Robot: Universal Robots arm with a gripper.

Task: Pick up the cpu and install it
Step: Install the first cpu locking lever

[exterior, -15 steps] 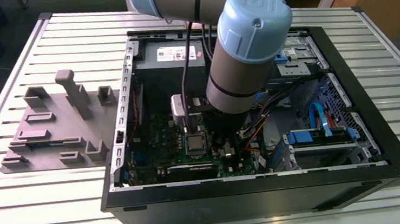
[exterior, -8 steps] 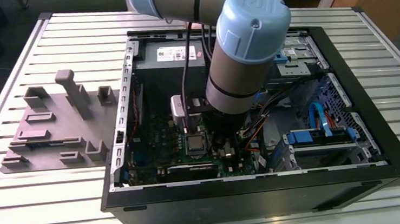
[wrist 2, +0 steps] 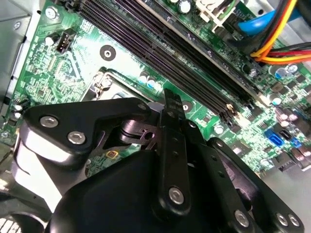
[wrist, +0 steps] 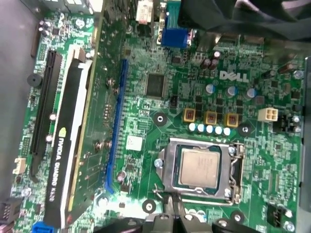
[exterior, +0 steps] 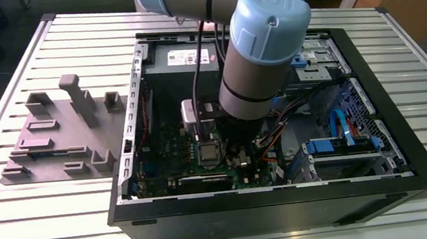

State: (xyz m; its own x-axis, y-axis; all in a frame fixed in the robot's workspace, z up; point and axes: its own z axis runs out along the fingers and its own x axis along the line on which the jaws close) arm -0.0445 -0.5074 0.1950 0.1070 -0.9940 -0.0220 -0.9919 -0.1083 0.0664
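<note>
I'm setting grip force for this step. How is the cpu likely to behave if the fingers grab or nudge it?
The cpu is a thin, flat square with a metal top, so it is probably stiff and light. That smooth top may be slippery. It lies flat inside the socket frame on the motherboard, so it seems unlikely to roll or tip, and a sideways push would probably meet the frame.

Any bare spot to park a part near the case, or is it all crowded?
Bare slatted table in front of the grey tray and along the computer case front edge. Crowded inside: arm over the motherboard, the cpu lying in its socket frame, cables beside.
</note>
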